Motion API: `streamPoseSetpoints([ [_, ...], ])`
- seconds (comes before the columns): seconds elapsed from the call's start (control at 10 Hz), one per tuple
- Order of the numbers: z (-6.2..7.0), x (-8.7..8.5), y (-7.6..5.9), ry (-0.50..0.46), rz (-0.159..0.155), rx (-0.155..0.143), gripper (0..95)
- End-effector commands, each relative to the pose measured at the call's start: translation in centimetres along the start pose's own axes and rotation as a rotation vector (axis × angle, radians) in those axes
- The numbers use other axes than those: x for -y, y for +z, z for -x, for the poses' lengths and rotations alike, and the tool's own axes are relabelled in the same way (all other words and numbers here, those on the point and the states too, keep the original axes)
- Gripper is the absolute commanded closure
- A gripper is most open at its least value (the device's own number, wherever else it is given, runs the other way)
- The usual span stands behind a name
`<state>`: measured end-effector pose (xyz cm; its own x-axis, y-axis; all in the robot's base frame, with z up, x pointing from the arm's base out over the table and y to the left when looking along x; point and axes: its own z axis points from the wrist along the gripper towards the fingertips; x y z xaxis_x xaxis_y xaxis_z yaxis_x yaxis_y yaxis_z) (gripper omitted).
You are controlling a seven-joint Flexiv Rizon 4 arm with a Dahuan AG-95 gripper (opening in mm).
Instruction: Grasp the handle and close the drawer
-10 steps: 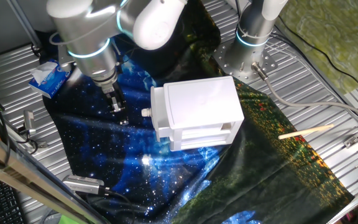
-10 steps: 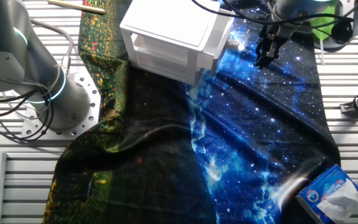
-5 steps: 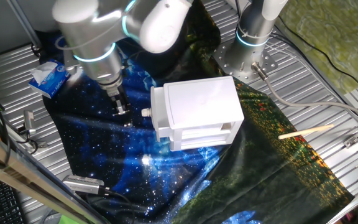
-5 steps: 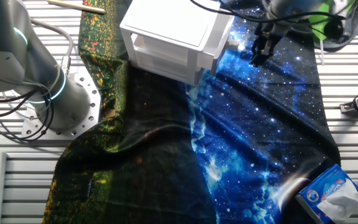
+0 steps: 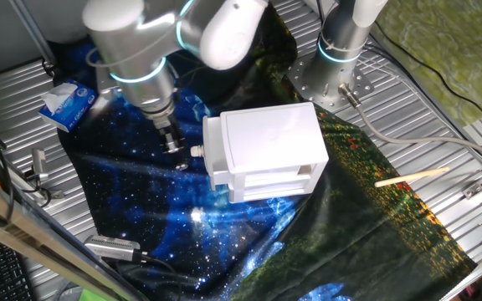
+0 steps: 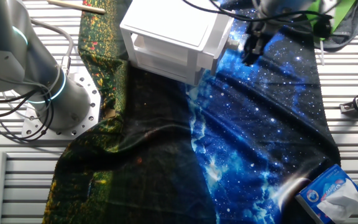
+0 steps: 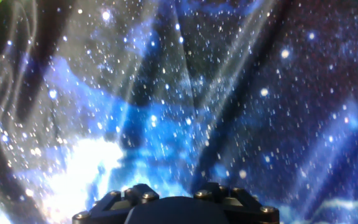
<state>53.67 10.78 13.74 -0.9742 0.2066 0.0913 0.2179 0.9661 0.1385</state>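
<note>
The white cabinet [image 5: 270, 146] stands on a starry blue cloth. Its drawer [image 5: 212, 163] faces left, and the front panel stands slightly out from the shell. The handle [image 5: 197, 151] is a small white knob in the middle of that panel. It also shows in the other fixed view [image 6: 232, 45], where the drawer front [image 6: 224, 32] faces right. My gripper [image 5: 172, 144] points down just left of the handle, a small gap away and holding nothing. In the other fixed view the gripper [image 6: 248, 56] is just right of the knob. The hand view shows only cloth and the gripper's base.
A blue tissue pack [image 5: 67, 104] lies on the cloth's far left, and also shows in the other fixed view [image 6: 329, 193]. A wooden stick [image 5: 412, 176] lies right of the cabinet. A second arm's base [image 5: 337, 71] stands behind it. Cables and clamps line the table edges.
My gripper has moved steadily across the blue cloth toward the drawer's knob and now hangs close beside it. The cabinet and drawer have not moved.
</note>
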Motion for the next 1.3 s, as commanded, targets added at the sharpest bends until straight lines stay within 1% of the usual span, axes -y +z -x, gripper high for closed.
streamPoseSetpoints([
  [0.1,-0.3,0.1,0.3,0.002,-0.001,0.004,57.0],
  [0.3,-0.4,0.2,0.4,0.003,0.000,0.004,57.0],
  [0.5,-0.6,0.0,0.1,0.005,0.002,0.003,57.0],
  [0.7,-0.9,-0.3,-0.1,0.015,0.001,-0.005,57.0],
  [1.1,-1.3,-0.4,0.1,0.031,0.001,-0.006,57.0],
  [1.3,-1.4,-0.5,-0.1,0.035,0.000,-0.008,57.0],
])
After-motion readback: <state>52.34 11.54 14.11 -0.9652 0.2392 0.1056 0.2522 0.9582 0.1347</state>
